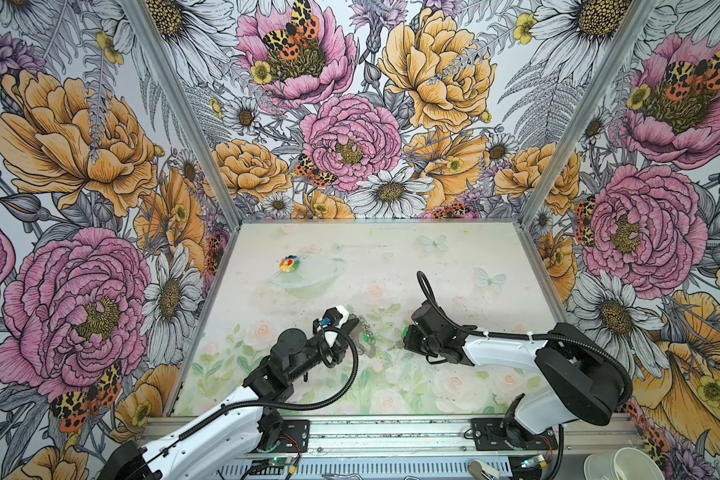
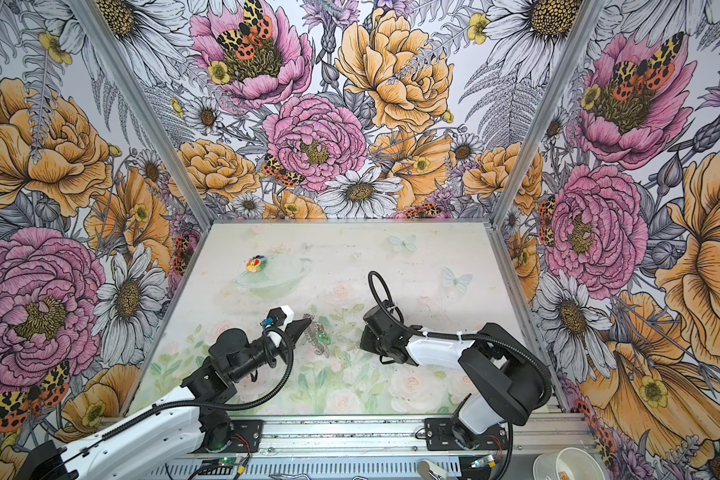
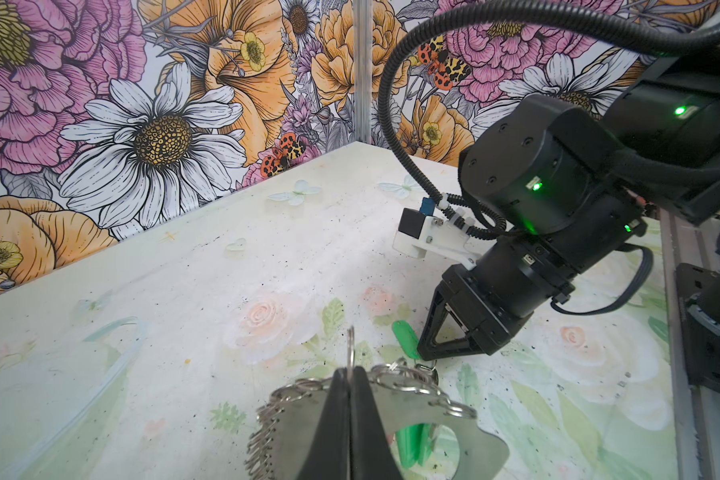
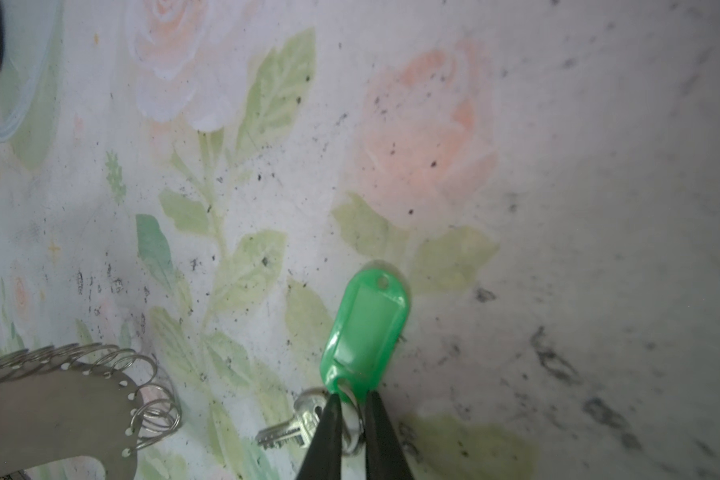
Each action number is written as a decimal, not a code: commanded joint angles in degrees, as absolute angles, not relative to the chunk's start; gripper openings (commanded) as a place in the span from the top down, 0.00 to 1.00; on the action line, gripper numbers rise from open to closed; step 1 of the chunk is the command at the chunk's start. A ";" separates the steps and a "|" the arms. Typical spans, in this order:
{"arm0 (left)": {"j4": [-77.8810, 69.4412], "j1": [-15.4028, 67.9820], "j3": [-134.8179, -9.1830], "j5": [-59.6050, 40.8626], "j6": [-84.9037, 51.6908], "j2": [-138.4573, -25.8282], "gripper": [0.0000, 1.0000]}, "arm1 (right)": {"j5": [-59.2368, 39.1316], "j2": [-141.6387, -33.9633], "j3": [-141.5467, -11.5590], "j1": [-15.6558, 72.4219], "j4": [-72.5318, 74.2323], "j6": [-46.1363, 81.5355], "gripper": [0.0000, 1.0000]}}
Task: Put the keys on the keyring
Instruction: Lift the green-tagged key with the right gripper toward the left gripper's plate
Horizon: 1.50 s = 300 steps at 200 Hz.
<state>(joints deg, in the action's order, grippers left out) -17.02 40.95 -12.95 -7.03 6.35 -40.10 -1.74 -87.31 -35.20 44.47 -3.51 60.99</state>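
Holds the keyring (image 3: 294, 417) clamped edge-up in the left end effector (image 3: 351, 374) over the table (image 4: 558, 166), wire loops offered toward the right arm, with one green key (image 3: 410, 440) apparently hanging there already. Pinches the other key (image 4: 366, 328) by its small ring in the right end effector (image 4: 352, 401), just beside, for threading.

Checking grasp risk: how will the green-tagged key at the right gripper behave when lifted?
Probably floppy: green tag and silver key join only through a small ring, so they'd dangle. Likely light, being small and thin. Smooth metal may swivel in the right gripper.
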 commanded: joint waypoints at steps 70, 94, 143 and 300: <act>-21.08 40.27 -12.44 -9.17 6.84 -40.53 1.00 | 2.47 -84.45 -36.59 45.09 -7.65 57.94 1.00; -21.33 40.17 -12.95 -10.93 6.86 -42.04 1.00 | 3.75 -81.61 -36.58 45.09 -7.65 55.35 1.00; -22.01 40.08 -13.72 -15.56 6.62 -45.00 1.00 | 3.05 -79.04 -37.18 45.16 -7.73 48.23 1.00; -27.32 41.04 -17.01 -30.06 4.98 -51.40 1.00 | -12.30 -52.58 -28.18 44.30 7.45 8.70 1.00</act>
<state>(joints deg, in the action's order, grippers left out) -22.94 40.75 -14.57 -26.83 6.28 -51.11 -5.63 -56.05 -31.40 44.56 -0.51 14.15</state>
